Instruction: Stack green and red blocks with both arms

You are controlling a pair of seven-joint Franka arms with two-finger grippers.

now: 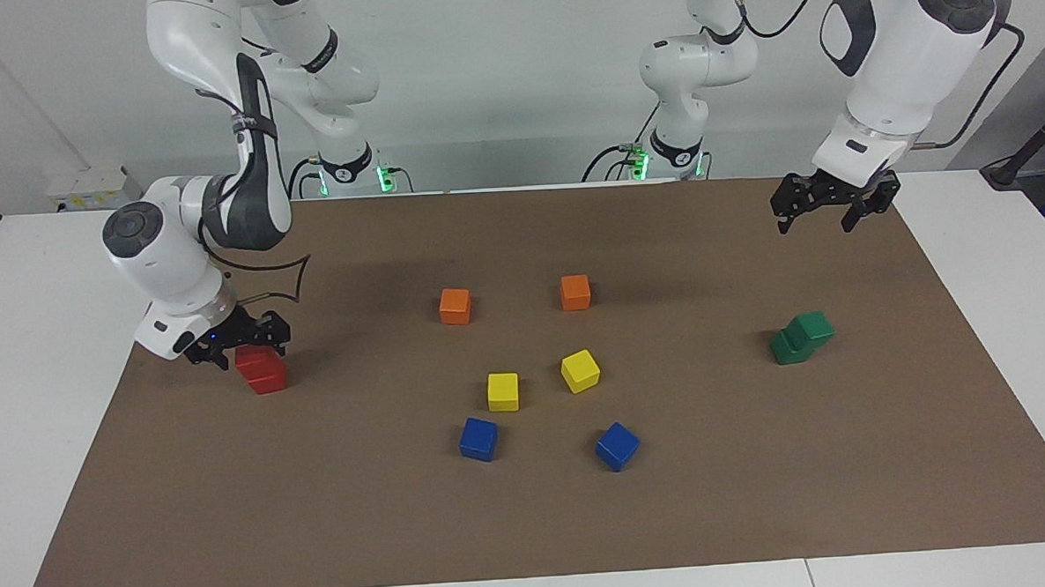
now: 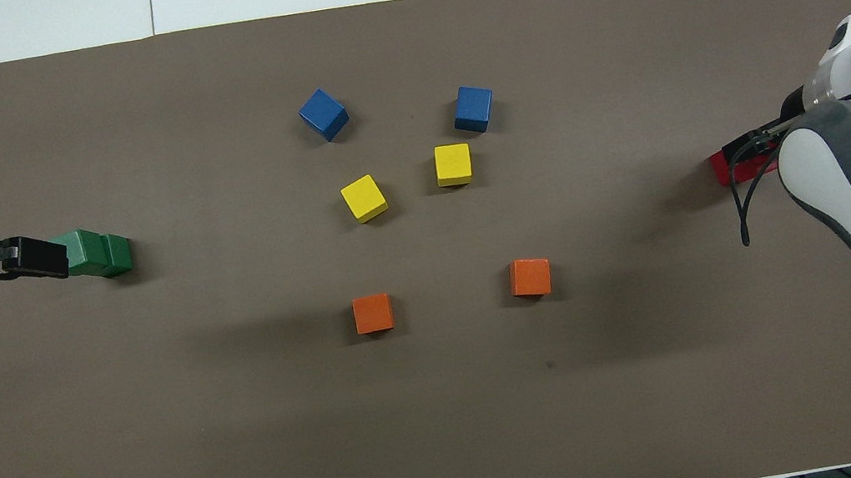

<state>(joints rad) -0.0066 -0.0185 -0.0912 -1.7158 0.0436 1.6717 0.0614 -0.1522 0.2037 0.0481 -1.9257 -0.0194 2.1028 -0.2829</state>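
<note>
Two red blocks stand stacked at the right arm's end of the brown mat, and only a red sliver shows past the arm in the overhead view. My right gripper hovers open just over the upper red block and holds nothing. Two green blocks sit stacked at the left arm's end, the upper one shifted off-centre; from overhead the green stack is partly covered. My left gripper hangs open and empty high above the mat, well clear of the green stack, and its dark fingers overlap the stack from above.
In the middle of the brown mat lie two orange cubes, two yellow cubes and two blue cubes, all apart from each other. White tabletop borders the mat.
</note>
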